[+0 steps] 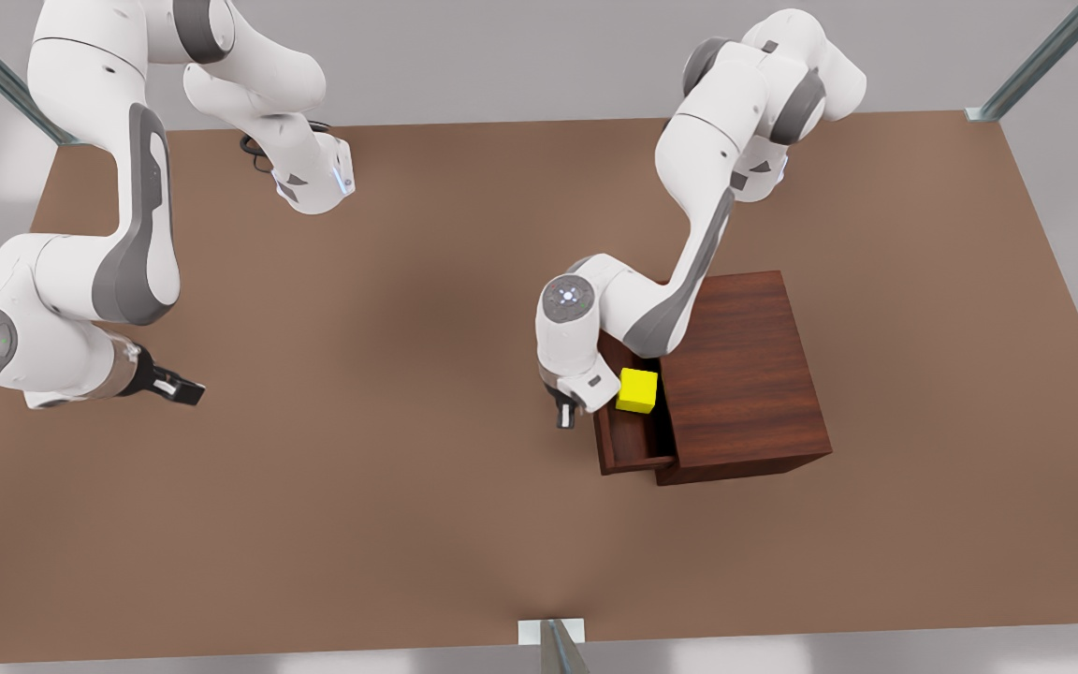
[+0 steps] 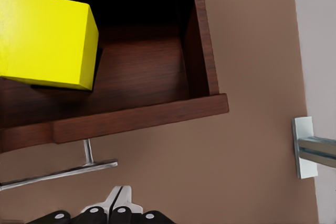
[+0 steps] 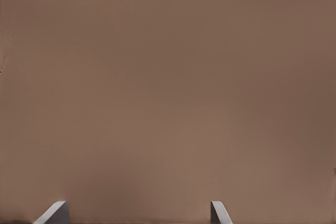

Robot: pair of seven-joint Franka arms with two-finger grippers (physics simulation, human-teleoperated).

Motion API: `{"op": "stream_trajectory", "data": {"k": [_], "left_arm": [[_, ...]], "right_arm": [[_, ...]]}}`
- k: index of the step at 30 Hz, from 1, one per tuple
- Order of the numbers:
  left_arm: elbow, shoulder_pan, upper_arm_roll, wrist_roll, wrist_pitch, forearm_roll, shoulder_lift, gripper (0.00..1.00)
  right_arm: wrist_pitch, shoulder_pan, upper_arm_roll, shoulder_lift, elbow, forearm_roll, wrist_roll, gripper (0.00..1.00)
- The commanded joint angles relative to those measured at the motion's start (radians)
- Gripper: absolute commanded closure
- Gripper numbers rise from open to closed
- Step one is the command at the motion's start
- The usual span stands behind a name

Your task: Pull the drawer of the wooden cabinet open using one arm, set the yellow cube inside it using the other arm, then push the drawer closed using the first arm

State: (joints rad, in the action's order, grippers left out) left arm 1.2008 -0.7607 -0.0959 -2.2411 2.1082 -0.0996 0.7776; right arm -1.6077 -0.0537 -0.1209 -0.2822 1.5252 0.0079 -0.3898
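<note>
Two white arms share this brown tabletop (image 1: 389, 468), and at the front view's left the right gripper (image 1: 185, 388) hangs low over bare surface, well apart from everything else; its wrist view looks down on plain brown with the two pale fingers (image 3: 52, 212) spread wide and nothing between them. Moving across, a broad stretch of tabletop separates it from the action. Next comes the left gripper (image 1: 564, 413), pointing down just outside the drawer (image 1: 628, 440), on the side toward the front view's left. In the left wrist view its fingers (image 2: 122, 199) sit pressed together, pale tips touching, holding nothing, with the slim silver bar handle (image 2: 58, 174) close by on the drawer's front panel. The drawer stands pulled out from the wooden cabinet (image 1: 745, 374), and the yellow cube (image 1: 638, 390) rests inside it on the tray floor, near the cabinet's opening, upright and flat on one face. The left arm's forearm crosses above the back part of the drawer and the cabinet's back left corner, hiding that part of the tray from the front view. The cabinet itself sits toward the front view's right with a plain top. Grey metal frame struts (image 1: 1044, 56) mark the tabletop's corners and near edge.
</note>
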Motion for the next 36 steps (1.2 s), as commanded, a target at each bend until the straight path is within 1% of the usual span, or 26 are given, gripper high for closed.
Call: {"op": "stream_trajectory", "data": {"k": [1, 4, 7, 10, 12, 15, 24, 29, 34, 36], "left_arm": [[0.04, -0.025, -0.001, -0.558, 0.018, 0.0, -0.003, 1.0], [0.088, -0.065, -0.001, -0.571, 0.018, 0.004, -0.006, 1.0], [0.111, -0.066, -0.001, -0.578, 0.018, 0.004, -0.003, 1.0], [0.134, -0.052, -0.002, -0.568, 0.018, 0.004, -0.006, 1.0], [0.134, -0.042, -0.025, -0.526, -0.046, 0.004, -0.034, 1.0], [0.132, -0.028, -0.027, -0.482, -0.106, 0.006, -0.063, 1.0], [0.171, 0.018, -0.03, -0.39, -0.111, 0.004, -0.063, 1.0], [0.171, 0.052, -0.03, -0.299, -0.194, 0.015, -0.095, 1.0], [0.18, 0.058, -0.03, -0.282, -0.214, 0.023, -0.098, 1.0], [0.209, 0.055, -0.027, -0.279, -0.215, 0.027, -0.116, 1.0]], "right_arm": [[0.003, 0.0, 0.0, 0.0, 0.0, 0.0, 0.35, 0.0], [0.003, 0.0, 0.0, 0.0, 0.0, 0.0, 0.35, 0.0], [0.003, 0.0, 0.0, 0.0, 0.0, 0.0, 0.35, 0.0], [0.003, 0.0, 0.0, -0.002, 0.0, 0.0, 0.35, 0.0], [0.003, 0.0, 0.0, -0.005, 0.0, 0.0, 0.35, 0.0], [0.003, 0.0, 0.0, -0.005, 0.0, -0.002, 0.35, 0.0], [0.003, 0.0, 0.0, -0.006, 0.0, -0.002, 0.35, 0.0], [0.003, 0.0, 0.0, -0.006, 0.0, -0.002, 0.351, 0.0], [0.003, 0.0, 0.0, -0.006, 0.0, -0.002, 0.351, 0.0], [0.003, 0.0, 0.0, -0.006, 0.0, -0.002, 0.353, 0.0]]}}
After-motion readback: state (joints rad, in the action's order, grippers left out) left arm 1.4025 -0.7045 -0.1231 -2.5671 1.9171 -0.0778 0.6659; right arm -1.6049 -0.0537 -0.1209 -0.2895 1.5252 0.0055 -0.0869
